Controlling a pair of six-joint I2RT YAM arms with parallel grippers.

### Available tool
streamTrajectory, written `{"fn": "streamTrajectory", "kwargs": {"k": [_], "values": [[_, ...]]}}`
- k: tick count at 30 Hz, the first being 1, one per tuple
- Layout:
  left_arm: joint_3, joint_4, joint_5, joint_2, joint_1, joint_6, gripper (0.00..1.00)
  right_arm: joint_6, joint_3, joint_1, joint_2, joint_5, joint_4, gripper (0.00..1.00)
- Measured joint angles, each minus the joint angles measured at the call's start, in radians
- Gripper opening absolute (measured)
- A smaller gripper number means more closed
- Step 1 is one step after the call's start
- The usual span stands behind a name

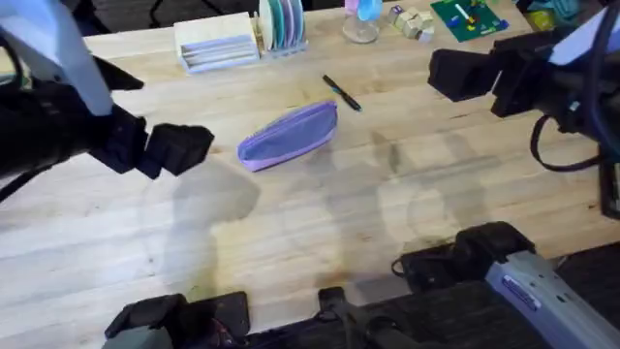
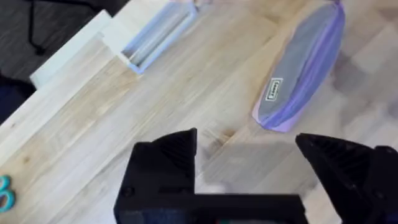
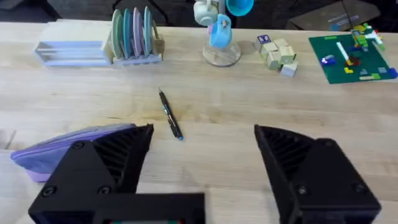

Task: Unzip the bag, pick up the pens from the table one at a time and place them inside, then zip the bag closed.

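The bag (image 1: pixel 289 135) lies closed near the middle of the table (image 1: pixel 291 223), set at a slant, with one end toward the left arm and the other end toward the far side. The pen (image 1: pixel 341 93) lies just beyond its far end, close to it but apart, also at a slant.

The left claw (image 1: pixel 179 150) hangs to the left of the bag, near its nearer end but not touching; in its wrist view its two black fingers (image 2: pixel 168 165) are spread wide with bare wood between them, and the bag (image 2: pixel 305 68) lies ahead of them. The right claw (image 1: pixel 465 73) hangs well to the right of the pen, above the table; its fingers (image 3: pixel 106 162) are also spread wide, and the pen (image 3: pixel 170 114) lies in the gap ahead, with the bag (image 3: pixel 68 149) partly behind one finger.

Along the far edge stand other things: a white tray (image 1: pixel 218 44), a rack of coloured plates (image 1: pixel 281 24), a glass stand with blue pieces (image 1: pixel 360 19), some small wooden blocks (image 1: pixel 412 21) and a green board with small bricks (image 1: pixel 467 17). They are all well apart from the bag and the pen. Teal scissors handles (image 2: pixel 5 193) show at the table's side near the left arm.

Nothing lies between either claw and the bag or the pen. The near half of the table is bare wood, with wide room on both sides of the bag.
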Motion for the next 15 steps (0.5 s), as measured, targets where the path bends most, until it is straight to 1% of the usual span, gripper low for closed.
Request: {"fn": "streamTrajectory", "kwargs": {"k": [5,11,15], "values": [[0.0,-0.035,0.035,0.054,0.0,0.121,0.993,0.0,0.0,0.0,0.0,0.0,0.0,0.998],[0.0,-0.103,0.117,0.118,0.0,0.274,0.992,0.0,0.0,0.0,0.0,0.0,0.0,0.998],[0.0,-0.113,0.173,0.171,0.0,0.341,0.993,0.0,0.0,0.0,0.0,0.0,0.0,0.998]]}}
